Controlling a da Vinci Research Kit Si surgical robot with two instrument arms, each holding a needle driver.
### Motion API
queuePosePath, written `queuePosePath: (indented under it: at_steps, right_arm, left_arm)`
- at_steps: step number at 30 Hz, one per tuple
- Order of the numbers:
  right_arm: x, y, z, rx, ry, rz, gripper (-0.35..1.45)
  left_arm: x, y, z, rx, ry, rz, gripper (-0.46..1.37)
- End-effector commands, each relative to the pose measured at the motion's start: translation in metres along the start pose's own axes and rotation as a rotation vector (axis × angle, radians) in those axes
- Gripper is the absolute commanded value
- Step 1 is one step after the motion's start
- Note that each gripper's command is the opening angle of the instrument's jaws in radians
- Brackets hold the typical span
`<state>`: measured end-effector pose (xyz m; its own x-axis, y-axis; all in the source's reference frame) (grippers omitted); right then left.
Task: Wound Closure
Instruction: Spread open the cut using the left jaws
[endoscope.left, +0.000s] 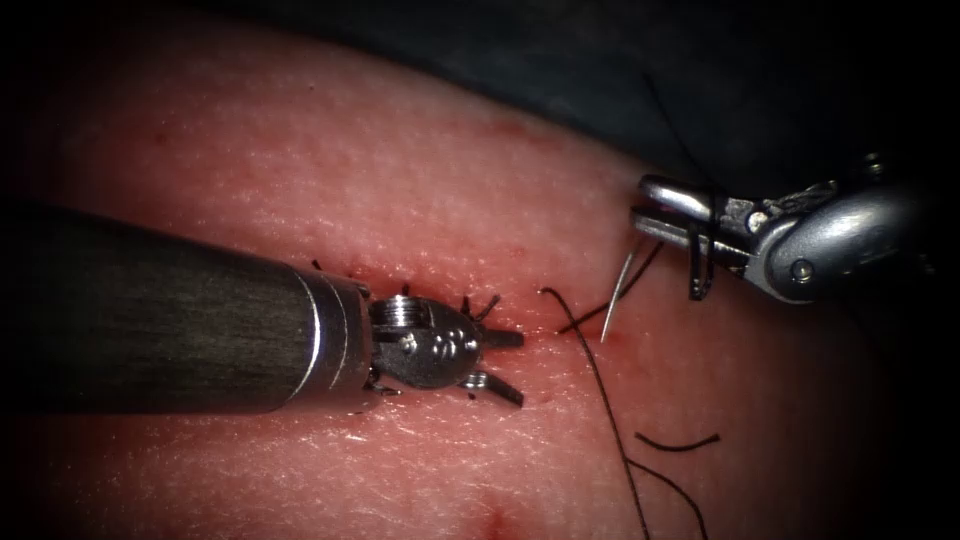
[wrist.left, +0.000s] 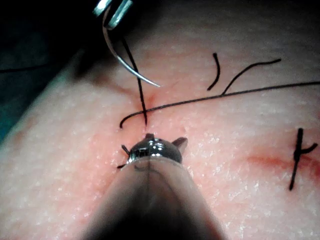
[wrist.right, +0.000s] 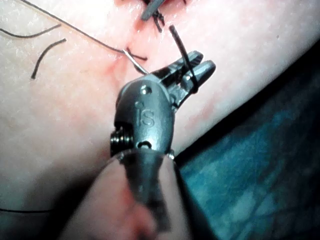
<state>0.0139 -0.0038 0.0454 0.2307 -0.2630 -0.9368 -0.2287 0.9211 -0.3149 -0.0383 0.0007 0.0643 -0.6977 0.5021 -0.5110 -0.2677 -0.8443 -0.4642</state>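
Note:
My right tool (endoscope.left: 640, 207) comes in from the right, jaws shut on the curved needle (endoscope.left: 620, 290) near its back end. The needle hangs down with its tip at the tissue (endoscope.left: 400, 180) surface by the right end of the cut (endoscope.left: 545, 335); I cannot tell if it touches. Black thread (endoscope.left: 700, 262) is looped around the right tool's jaws. My left tool (endoscope.left: 515, 365) lies over the cut with jaws open, holding nothing. In the left wrist view the needle (wrist.left: 122, 62) curves down from the right tool (wrist.left: 112, 7). The right wrist view shows the right tool (wrist.right: 205, 60) and needle (wrist.right: 135, 61).
A long thread (endoscope.left: 610, 410) trails from the cut toward the near edge. Cut ends of thread (endoscope.left: 680, 443) lie loose on the tissue. Tied stitches (endoscope.left: 480, 305) with short black ends sit along the cut beside the left tool. Dark cloth (wrist.right: 260, 165) lies beyond the tissue's edge.

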Motion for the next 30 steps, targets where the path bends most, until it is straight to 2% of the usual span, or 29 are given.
queuePosePath:
  at_steps: [1,8,11,14,18,30]
  right_arm:
    - [0.0003,0.0003,-0.0002,-0.012,0.002,0.005,-0.35]
    - [0.0020,0.0012,-0.0011,-0.022,0.011,0.009,-0.35]
    - [0.0021,0.0012,-0.0012,-0.022,0.010,0.010,-0.35]
    - [0.0022,0.0012,-0.0013,-0.025,0.012,0.010,-0.35]
    - [0.0022,0.0011,-0.0013,-0.025,0.012,0.010,-0.35]
    - [0.0028,0.0005,-0.0010,-0.030,0.005,0.009,-0.35]
  left_arm:
    - [-0.0001,-0.0001,0.0001,-0.002,0.000,-0.004,0.17]
    - [-0.0006,-0.0010,0.0007,0.005,0.003,-0.013,-0.04]
    - [-0.0006,-0.0013,0.0007,0.003,0.009,-0.024,-0.13]
    - [-0.0006,-0.0015,0.0008,0.005,0.012,-0.029,-0.33]
    - [-0.0011,-0.0015,0.0015,0.014,0.012,-0.042,-0.35]
    - [-0.0035,-0.0034,0.0041,0.048,0.013,-0.070,-0.35]
